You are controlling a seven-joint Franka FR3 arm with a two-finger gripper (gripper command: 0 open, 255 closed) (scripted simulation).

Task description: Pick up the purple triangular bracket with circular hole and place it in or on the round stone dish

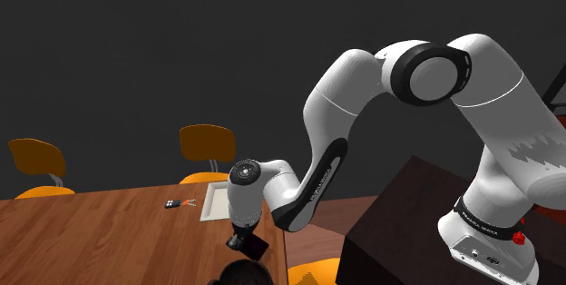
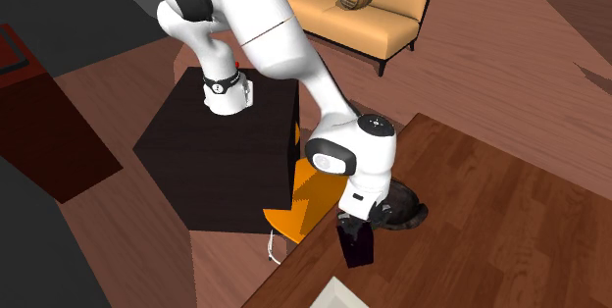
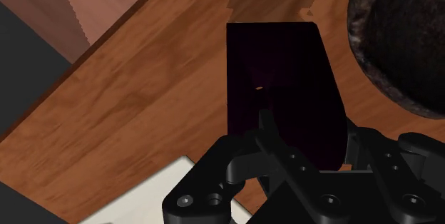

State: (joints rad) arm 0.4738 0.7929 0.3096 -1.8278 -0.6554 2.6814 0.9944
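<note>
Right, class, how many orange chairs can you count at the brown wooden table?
3. Two orange chairs stand at the brown wooden table's far side, one at the shoulder view's left, one nearer the middle; a third's seat shows by the near corner. More may be hidden.

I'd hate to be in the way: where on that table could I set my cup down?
The wide bare wood of the table, on the shoulder view's left of the white tray and the small dark items. The corner by the stand is crowded: gripper, dark purple bracket, stone dish.
</note>
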